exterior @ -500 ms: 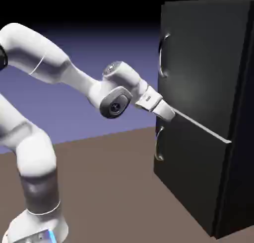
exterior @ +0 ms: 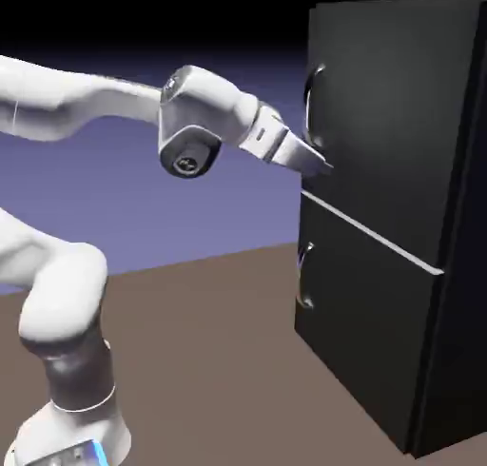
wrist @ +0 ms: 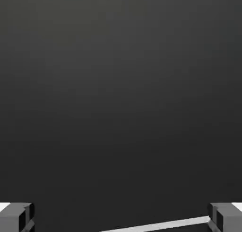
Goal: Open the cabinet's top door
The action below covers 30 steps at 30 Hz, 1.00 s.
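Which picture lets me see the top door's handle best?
The exterior view. There the curved grey handle stands out on the top door, with the gripper just below it. The hand view shows only dark door panel, the pale seam and the gripper's tips, wide apart; no handle at all.

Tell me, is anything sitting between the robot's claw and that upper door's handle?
No. In the exterior view the gripper sits just below the handle of the top door; nothing lies between.
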### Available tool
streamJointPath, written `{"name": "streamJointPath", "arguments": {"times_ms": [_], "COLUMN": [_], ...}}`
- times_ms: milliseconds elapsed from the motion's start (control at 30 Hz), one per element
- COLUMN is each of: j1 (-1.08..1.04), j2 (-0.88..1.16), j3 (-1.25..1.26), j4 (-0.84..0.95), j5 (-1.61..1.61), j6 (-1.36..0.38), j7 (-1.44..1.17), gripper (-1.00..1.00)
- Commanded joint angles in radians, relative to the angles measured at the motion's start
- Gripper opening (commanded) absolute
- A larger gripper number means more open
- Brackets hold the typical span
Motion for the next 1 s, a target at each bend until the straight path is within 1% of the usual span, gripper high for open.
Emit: {"name": "streamJointPath", "arguments": {"times_ms": [0,967], "j1": [-0.020,-0.597], "j2": [-0.018,-0.527], "j3": [0.021,0.620], "j4": [0.006,0.190], "j5": [0.044,1.305], "j6": [-0.006,-0.194], "j7": [-0.021,-0.625], "gripper": [0.00,0.00]}}
